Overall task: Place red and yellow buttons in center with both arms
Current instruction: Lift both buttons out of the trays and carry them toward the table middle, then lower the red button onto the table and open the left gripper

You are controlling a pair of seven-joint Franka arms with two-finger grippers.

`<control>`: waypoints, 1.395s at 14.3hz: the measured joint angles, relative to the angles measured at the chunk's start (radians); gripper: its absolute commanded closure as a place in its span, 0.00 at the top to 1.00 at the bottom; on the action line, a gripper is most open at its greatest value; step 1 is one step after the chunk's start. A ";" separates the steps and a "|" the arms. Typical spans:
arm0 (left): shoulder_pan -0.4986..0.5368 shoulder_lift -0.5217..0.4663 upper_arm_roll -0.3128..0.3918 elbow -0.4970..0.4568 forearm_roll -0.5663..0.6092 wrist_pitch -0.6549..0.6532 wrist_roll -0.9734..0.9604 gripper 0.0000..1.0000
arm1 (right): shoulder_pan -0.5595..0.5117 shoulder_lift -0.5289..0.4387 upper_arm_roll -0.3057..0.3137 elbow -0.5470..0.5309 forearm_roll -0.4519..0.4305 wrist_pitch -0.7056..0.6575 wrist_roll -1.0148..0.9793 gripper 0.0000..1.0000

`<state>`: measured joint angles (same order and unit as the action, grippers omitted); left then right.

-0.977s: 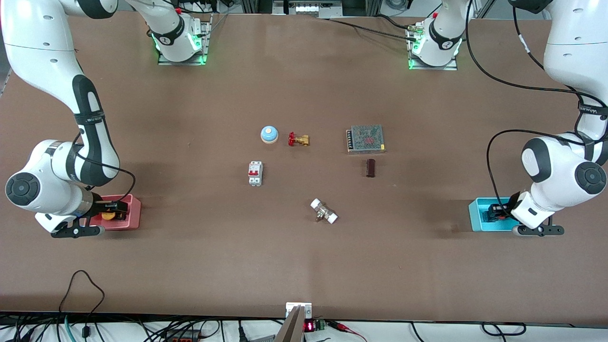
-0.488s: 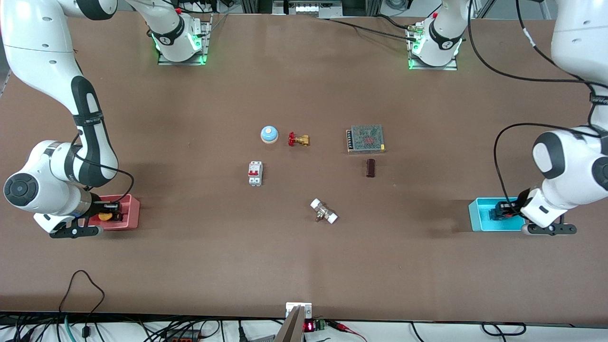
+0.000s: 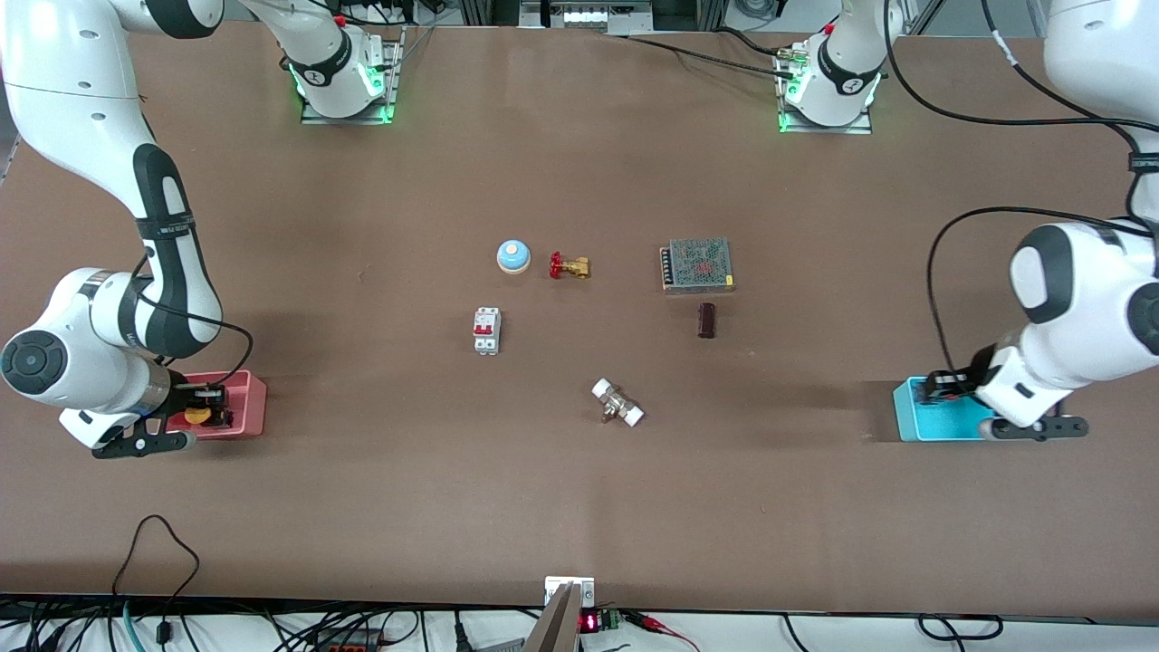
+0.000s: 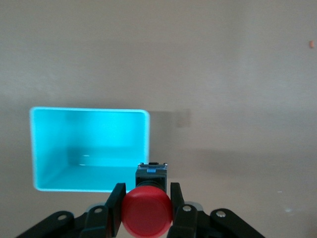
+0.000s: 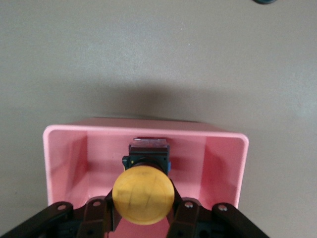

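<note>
My left gripper [image 3: 942,388] is shut on the red button [image 4: 147,214] by its black body and holds it up over the edge of the cyan bin [image 3: 942,421]; the bin [image 4: 89,111] looks empty in the left wrist view. My right gripper [image 3: 205,406] is shut on the yellow button [image 3: 196,416] and holds it just over the inside of the pink bin [image 3: 244,412]. The right wrist view shows the yellow cap [image 5: 142,194] between the fingers above the pink bin's rim [image 5: 143,128]. The brown tabletop center [image 3: 543,380] lies between the two bins.
Around the table's middle lie a blue dome bell [image 3: 512,256], a brass valve with red handwheel [image 3: 569,266], a white circuit breaker [image 3: 486,330], a mesh-topped power supply [image 3: 696,264], a dark brown cylinder [image 3: 706,320] and a white-ended fitting [image 3: 617,403].
My left gripper has risen out of the cyan bin with the red button. My right gripper has closed on the yellow button, still over the pink bin.
</note>
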<state>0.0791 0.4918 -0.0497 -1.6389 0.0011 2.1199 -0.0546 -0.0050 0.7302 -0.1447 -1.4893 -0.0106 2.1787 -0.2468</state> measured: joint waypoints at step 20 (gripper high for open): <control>-0.363 0.095 -0.012 -0.116 0.000 0.203 -0.490 0.62 | 0.379 -0.146 0.051 -0.054 0.037 -0.209 0.452 0.25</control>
<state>-0.2839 0.5866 -0.0621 -1.7549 0.0011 2.3228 -0.5443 0.3737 0.5837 -0.0934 -1.5431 0.0267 1.9701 0.2057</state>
